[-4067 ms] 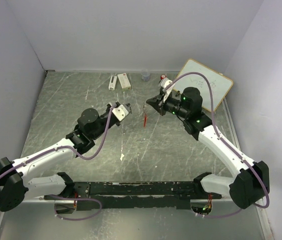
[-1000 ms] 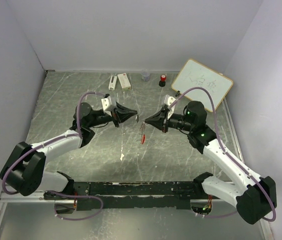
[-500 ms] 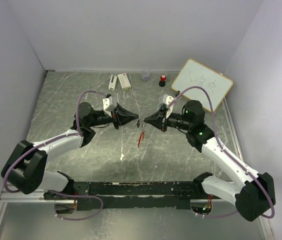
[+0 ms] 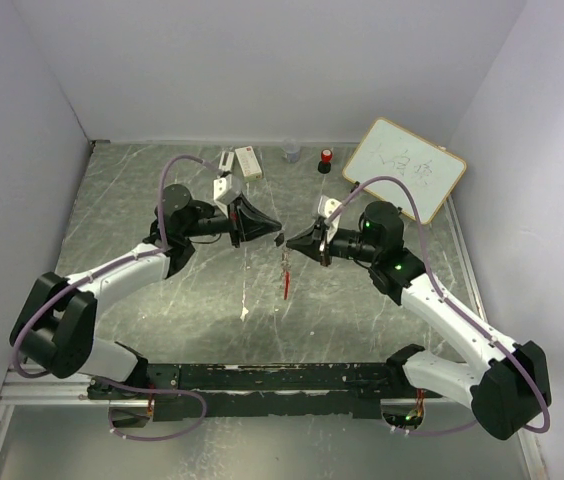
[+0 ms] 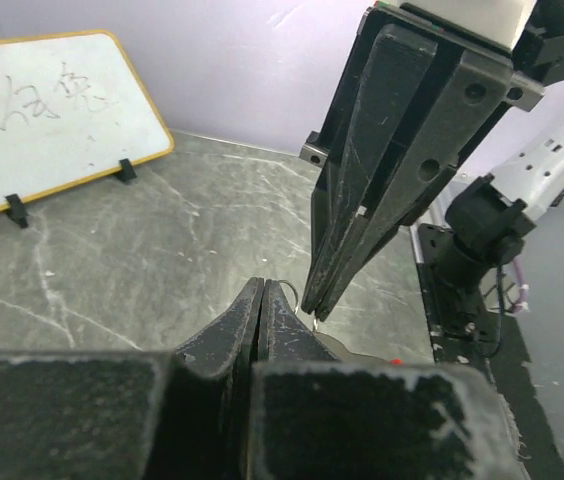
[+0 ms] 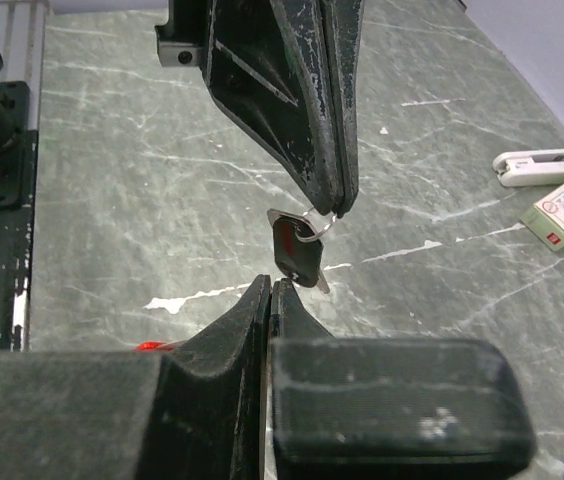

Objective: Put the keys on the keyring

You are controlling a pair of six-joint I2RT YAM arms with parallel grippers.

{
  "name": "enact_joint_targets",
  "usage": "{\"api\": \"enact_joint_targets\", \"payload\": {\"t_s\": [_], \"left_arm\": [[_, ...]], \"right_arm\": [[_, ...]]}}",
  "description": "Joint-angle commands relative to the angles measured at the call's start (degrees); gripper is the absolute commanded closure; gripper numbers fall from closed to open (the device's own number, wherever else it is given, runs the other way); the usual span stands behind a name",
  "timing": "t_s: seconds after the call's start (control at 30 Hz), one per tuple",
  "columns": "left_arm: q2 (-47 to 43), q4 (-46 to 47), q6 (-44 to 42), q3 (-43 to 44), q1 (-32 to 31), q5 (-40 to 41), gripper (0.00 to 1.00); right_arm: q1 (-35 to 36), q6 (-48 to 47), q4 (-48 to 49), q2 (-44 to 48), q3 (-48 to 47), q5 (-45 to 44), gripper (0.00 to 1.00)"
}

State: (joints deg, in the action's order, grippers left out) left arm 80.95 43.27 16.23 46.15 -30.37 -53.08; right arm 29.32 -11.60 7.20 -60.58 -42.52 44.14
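Observation:
My two grippers meet tip to tip above the middle of the table. The left gripper (image 4: 278,232) (image 5: 260,288) is shut on a small silver ring (image 6: 319,224). A black-headed key (image 6: 297,255) dangles from that ring, just beyond my right fingertips. The right gripper (image 4: 295,240) (image 6: 270,285) is shut on the thin metal end of the keyring. Its red plastic piece (image 4: 286,281) hangs below the right gripper, and only a red sliver (image 6: 147,346) shows in the right wrist view. I cannot make out a red-headed key.
A whiteboard (image 4: 405,170) leans at the back right. Two white boxes (image 4: 248,162), a small clear cup (image 4: 291,152) and a red-topped black cylinder (image 4: 326,160) stand along the back. A white scrap (image 4: 244,314) lies toward the front. Grey walls close in on three sides.
My left wrist has turned and its tip has moved slightly to the right. Both grippers stay shut and close together. The hanging red piece has swung a little.

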Motion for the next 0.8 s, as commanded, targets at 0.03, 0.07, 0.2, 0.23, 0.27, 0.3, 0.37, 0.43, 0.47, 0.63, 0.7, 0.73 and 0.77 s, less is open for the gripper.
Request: {"api": "enact_joint_targets", "payload": {"t_s": [0.03, 0.07, 0.2, 0.23, 0.27, 0.3, 0.37, 0.43, 0.47, 0.63, 0.7, 0.73, 0.77], "left_arm": [[2.51, -0.09, 6.66, 3.50, 1.58, -9.52, 0.93], [3.04, -0.26, 7.31, 4.03, 1.82, -11.27, 0.93], [4.11, -2.49, 8.11, 5.74, 2.30, -14.77, 0.93], [4.17, -3.69, 7.86, 6.20, 2.35, -15.17, 0.93], [4.14, -5.59, 7.14, 6.72, 2.34, -15.41, 0.93], [4.02, -7.34, 6.39, 7.22, 2.34, -15.59, 0.93], [3.96, -11.76, 4.70, 8.48, 2.38, -15.67, 0.93], [4.11, -16.09, 1.25, 9.74, 2.33, -16.03, 0.93], [4.15, -17.18, 0.61, 10.09, 2.33, -16.27, 0.93], [5.01, -20.46, -0.61, 11.09, 2.33, -17.13, 0.93], [5.70, -19.86, 0.07, 11.36, 2.42, -17.88, 0.93], [6.04, -19.48, 0.61, 11.48, 2.42, -18.56, 0.93], [6.52, -18.91, 1.09, 11.69, 2.42, -19.01, 0.93]], "right_arm": [[0.18, -4.64, -1.40, 1.74, -0.75, -1.16, 1.00], [0.19, -4.94, -1.56, 1.85, -0.79, -1.31, 1.00], [0.16, -6.14, -1.81, 2.51, -0.57, -1.36, 1.00], [0.18, -6.54, -1.84, 2.79, -0.44, -1.42, 1.00], [0.17, -7.04, -1.84, 3.07, -0.27, -1.40, 1.00], [0.21, -7.55, -1.72, 3.44, -0.01, -1.40, 1.00], [0.21, -8.75, -1.63, 4.01, 0.39, -1.30, 1.00], [0.18, -10.36, -2.32, 4.35, 0.49, -0.77, 1.00], [0.20, -11.13, -2.55, 4.46, 0.51, -0.66, 1.00], [0.20, -15.22, -3.74, 4.97, 1.07, 0.68, 1.00], [0.19, -16.14, -4.05, 5.11, 1.22, 0.48, 1.00], [0.21, -16.53, -4.30, 5.02, 1.13, 0.48, 1.00], [0.17, -16.79, -4.71, 4.91, 0.81, 0.67, 1.00]]}}
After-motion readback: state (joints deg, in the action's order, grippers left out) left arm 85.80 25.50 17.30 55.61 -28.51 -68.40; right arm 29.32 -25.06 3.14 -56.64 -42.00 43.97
